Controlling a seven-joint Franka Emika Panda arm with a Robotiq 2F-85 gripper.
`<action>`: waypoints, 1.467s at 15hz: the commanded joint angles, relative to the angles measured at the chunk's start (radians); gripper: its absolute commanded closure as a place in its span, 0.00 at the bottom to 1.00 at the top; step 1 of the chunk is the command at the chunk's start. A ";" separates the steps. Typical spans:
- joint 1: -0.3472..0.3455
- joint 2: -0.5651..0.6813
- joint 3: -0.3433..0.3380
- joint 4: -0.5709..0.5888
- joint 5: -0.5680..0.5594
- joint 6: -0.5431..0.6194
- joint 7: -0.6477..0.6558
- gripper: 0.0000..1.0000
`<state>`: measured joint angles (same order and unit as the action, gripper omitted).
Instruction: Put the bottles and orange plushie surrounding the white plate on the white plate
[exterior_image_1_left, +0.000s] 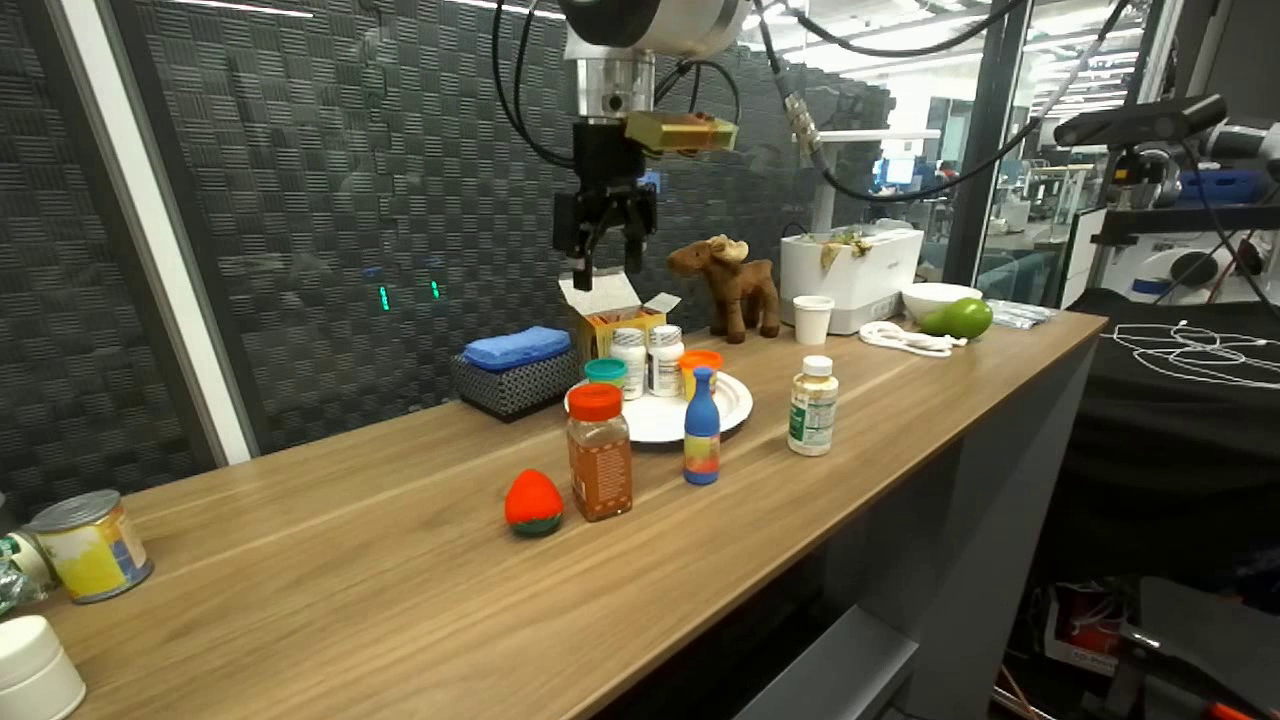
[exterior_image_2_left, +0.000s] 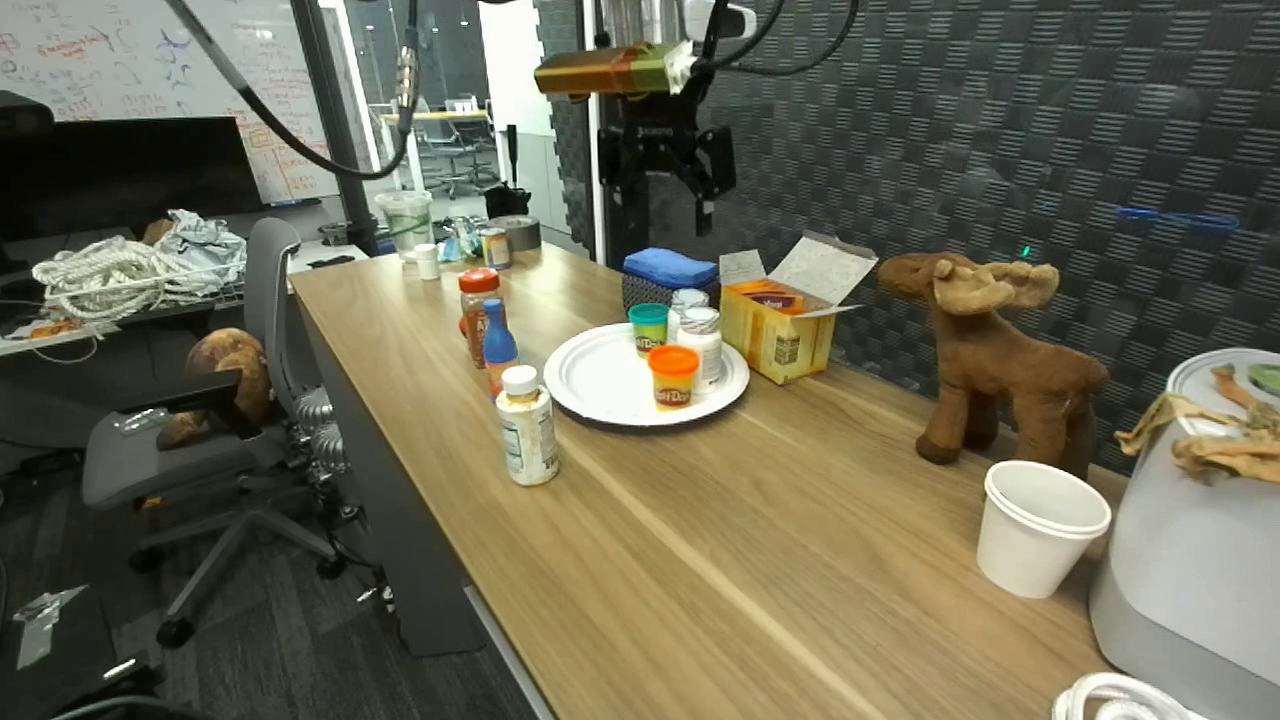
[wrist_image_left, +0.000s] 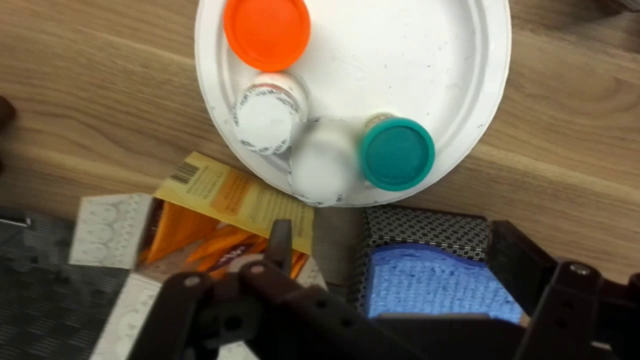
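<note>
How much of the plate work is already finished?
Looks done: two white bottles stand on the white plate, with two Play-Doh tubs. In hand: nothing; the gripper is open. Left: red-lidded jar, blue bottle, green-labelled bottle and orange plushie, all on the table.

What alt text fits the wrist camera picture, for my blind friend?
A white plate, seen from above, holds two white bottles, an orange-lidded tub and a green-lidded tub. At the bottom, the open claw hovers above an opened yellow carton and a blue cloth.
</note>
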<state>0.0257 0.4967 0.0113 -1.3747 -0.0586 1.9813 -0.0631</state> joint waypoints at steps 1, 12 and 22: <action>0.004 -0.179 -0.044 -0.190 -0.011 -0.014 0.164 0.00; -0.007 -0.304 -0.052 -0.340 -0.011 -0.056 0.292 0.00; 0.040 -0.434 -0.052 -0.576 -0.210 0.077 0.676 0.00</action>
<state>0.0427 0.1486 -0.0454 -1.8306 -0.2096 2.0155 0.4767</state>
